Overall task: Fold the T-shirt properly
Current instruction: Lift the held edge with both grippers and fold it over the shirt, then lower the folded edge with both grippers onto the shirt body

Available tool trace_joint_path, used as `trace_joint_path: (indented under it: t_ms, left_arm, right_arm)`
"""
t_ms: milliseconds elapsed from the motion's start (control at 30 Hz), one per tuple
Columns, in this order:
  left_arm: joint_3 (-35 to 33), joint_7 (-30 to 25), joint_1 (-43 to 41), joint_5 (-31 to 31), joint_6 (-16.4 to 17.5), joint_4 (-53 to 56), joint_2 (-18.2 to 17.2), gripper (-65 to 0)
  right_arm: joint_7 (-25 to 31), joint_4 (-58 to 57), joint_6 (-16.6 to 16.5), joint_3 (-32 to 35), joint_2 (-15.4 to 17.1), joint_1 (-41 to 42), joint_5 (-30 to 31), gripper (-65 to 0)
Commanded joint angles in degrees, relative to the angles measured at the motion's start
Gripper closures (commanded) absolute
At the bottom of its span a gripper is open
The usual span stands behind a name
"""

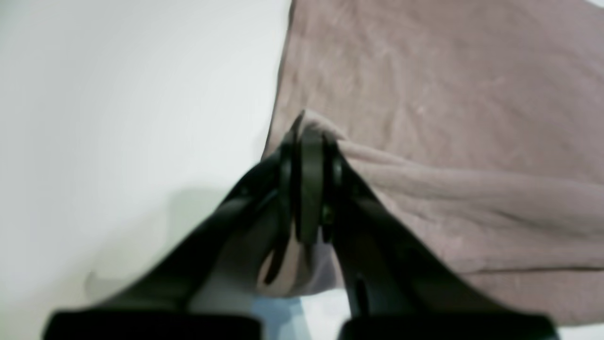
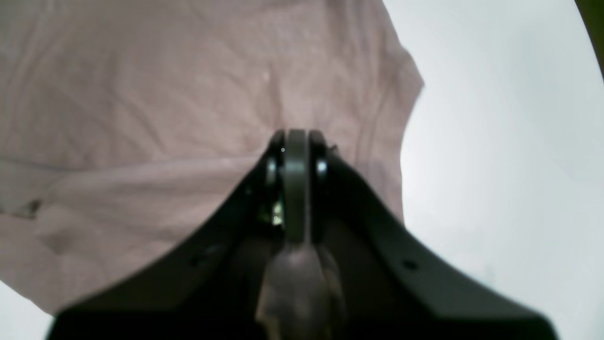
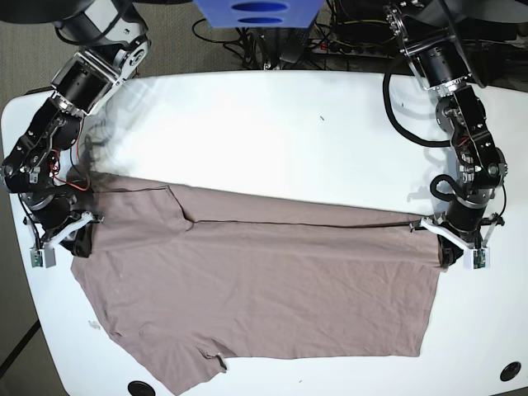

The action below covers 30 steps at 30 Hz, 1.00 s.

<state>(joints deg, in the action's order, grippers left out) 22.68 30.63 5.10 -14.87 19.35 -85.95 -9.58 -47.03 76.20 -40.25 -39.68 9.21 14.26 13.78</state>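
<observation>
Both jaws clamped on T-shirt [image 3: 264,289] edge, opposite ends.

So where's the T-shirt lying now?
In the base view the T-shirt is spread across the white table's near half, its far edge stretched between both arms.

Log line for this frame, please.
phase: mid-fold | left gripper: shut on T-shirt | right gripper: shut on T-shirt | T-shirt: on table

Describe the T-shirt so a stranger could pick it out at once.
On the white table, between the two black arms, lies the T-shirt, spread wide across the near half. It is plain dusty mauve-brown, wrinkled and unprinted; the left gripper and right gripper each pinch one end of its folded far edge. It is the only cloth there.
</observation>
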Motion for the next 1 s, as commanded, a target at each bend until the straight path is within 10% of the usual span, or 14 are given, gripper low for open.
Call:
trace_joint_path:
  t_ms: [0, 667, 967]
  left_arm:
    - [-0.13, -0.53, 1.32, 0.12, -0.37, 1.11, -0.76, 0.0]
    - [0.81, -0.07, 2.64, -0.07, -0.51, 4.42, -1.75, -0.3]
    - [0.69, 0.6, 2.66, 1.1, -0.35, 3.18, -1.62, -27.1]
  right_arm:
    - [1.0, -0.31, 0.25, 0.38, 1.02, 1.49, 0.12, 0.0]
    - [0.66, -3.62, 0.25, 4.06, 1.17, 2.88, -0.7, 0.0]
    - [-0.29, -2.76, 0.25, 3.87, 1.34, 2.84, -0.26, -20.7]
